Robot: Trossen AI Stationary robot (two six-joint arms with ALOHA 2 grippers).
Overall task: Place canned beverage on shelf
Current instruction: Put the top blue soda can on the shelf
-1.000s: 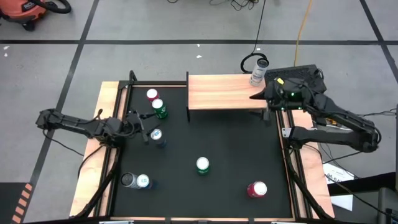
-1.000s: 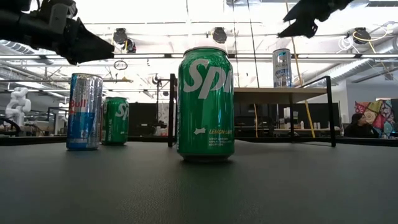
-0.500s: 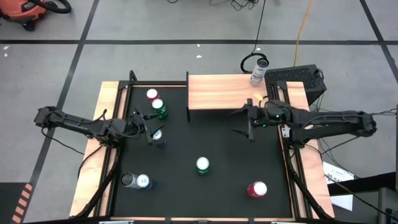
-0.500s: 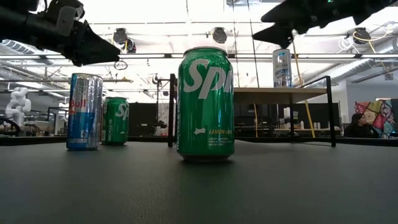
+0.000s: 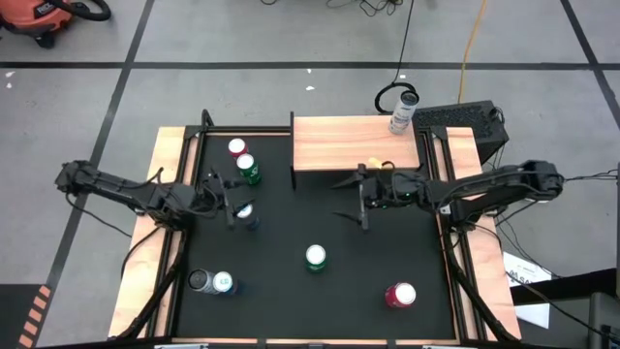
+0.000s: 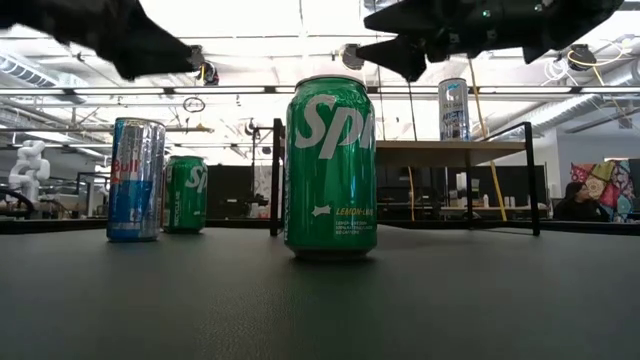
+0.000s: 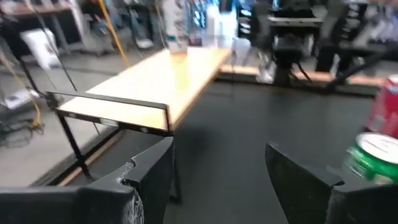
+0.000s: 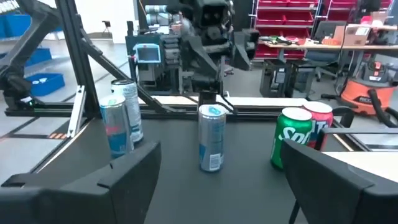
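Shelf (image 5: 354, 142) stood at tabletop's far edge, one slim can (image 5: 402, 109) already at its far right corner, the rest bare for more. Right gripper (image 5: 358, 199) hung empty w/ jaws wide over mid-mat, prob. heading for another can. Left gripper (image 5: 231, 197), jaws partly open, holding nothing, hovered just beside blue can (image 5: 245, 213) nr left edge, apparently lining up a grab

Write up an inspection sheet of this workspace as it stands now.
Surface: black mat, wooden side rails.
Job's things: shelf holds one can at its far right corner; seven cans on the mat, among them a green can mid-mat and a red can.
Clutter: nothing seen.
Grippers: left gripper open over a blue can; right gripper open, empty, over the mat.
Cables: orange cord on floor.
Surroundings: grey floor, orange vacuum.
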